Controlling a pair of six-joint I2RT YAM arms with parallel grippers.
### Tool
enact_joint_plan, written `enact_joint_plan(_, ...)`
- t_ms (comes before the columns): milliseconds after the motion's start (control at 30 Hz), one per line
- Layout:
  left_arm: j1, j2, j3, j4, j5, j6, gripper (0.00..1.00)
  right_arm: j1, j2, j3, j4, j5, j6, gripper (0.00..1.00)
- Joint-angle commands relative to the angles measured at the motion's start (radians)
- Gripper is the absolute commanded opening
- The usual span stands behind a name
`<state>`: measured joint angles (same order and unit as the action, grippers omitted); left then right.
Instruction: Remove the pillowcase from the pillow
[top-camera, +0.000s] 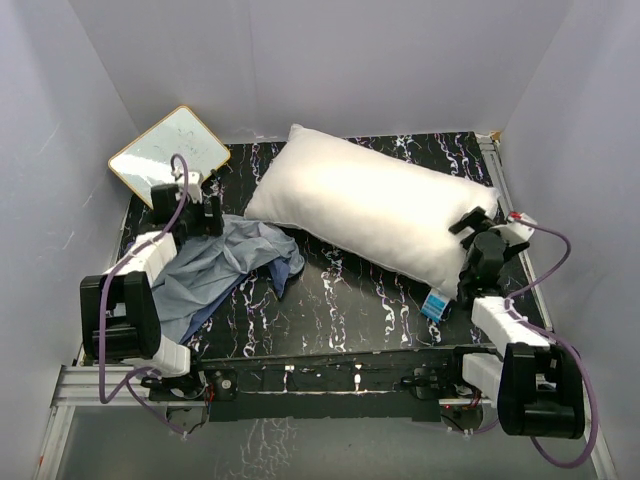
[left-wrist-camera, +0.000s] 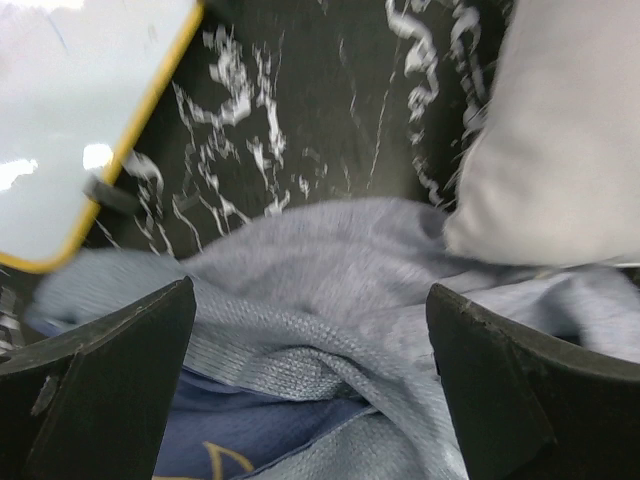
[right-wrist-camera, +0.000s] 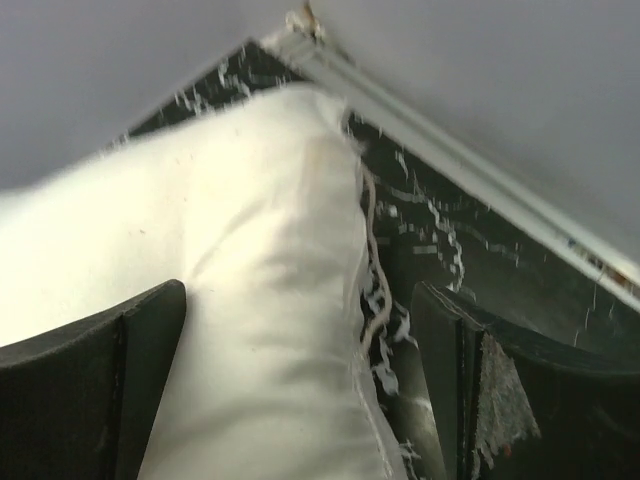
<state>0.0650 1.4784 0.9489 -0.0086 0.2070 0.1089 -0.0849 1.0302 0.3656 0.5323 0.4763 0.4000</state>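
Between pale walls (top-camera: 380, 60), the pillowcase (top-camera: 210, 270) is heaped at the left edge of the black bench (top-camera: 350, 310). Left claw (left-wrist-camera: 310, 310) and right claw (right-wrist-camera: 300, 300) are held apart.

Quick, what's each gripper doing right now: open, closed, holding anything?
Left gripper: open, over the crumpled pillowcase, gripping nothing.
Right gripper: open, fingers either side of the pillow end, not clamped.

Soft, even light is filling the overhead view, casting only a faint shadow beneath the pillow (top-camera: 380, 205). In the left wrist view glare is washing out the board (left-wrist-camera: 70, 110) and everything is blurring, the pillowcase (left-wrist-camera: 320, 300) least. The right wrist view is also looking soft, the counter's far corner smearing.
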Motion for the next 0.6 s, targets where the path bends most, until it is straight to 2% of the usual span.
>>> enact_joint_plan(0,0.014,-0.009,-0.199,0.345,0.011,-0.112,0.97,0.014,0.062,-0.1,0.192,-0.138,-0.088,0.98)
enact_joint_plan(100,0.014,0.022,-0.332,0.488,0.023,-0.132,0.97,0.027,0.115,-0.143,0.293,-0.182,-0.134,0.98)
enact_joint_plan(233,0.014,0.043,-0.517,0.79,-0.001,-0.159,0.97,0.036,0.217,-0.171,0.4,-0.218,-0.184,0.98)
enact_joint_plan(333,0.005,0.054,-0.561,0.863,0.01,-0.14,0.97,0.038,0.278,-0.189,0.475,-0.208,-0.194,0.98)
enact_joint_plan(467,0.005,0.075,-0.636,1.066,-0.052,-0.106,0.97,0.057,0.346,-0.201,0.569,-0.203,-0.212,0.98)
enact_joint_plan(567,0.008,0.146,-0.686,1.225,-0.051,-0.098,0.97,0.076,0.392,-0.205,0.629,-0.198,-0.239,0.98)
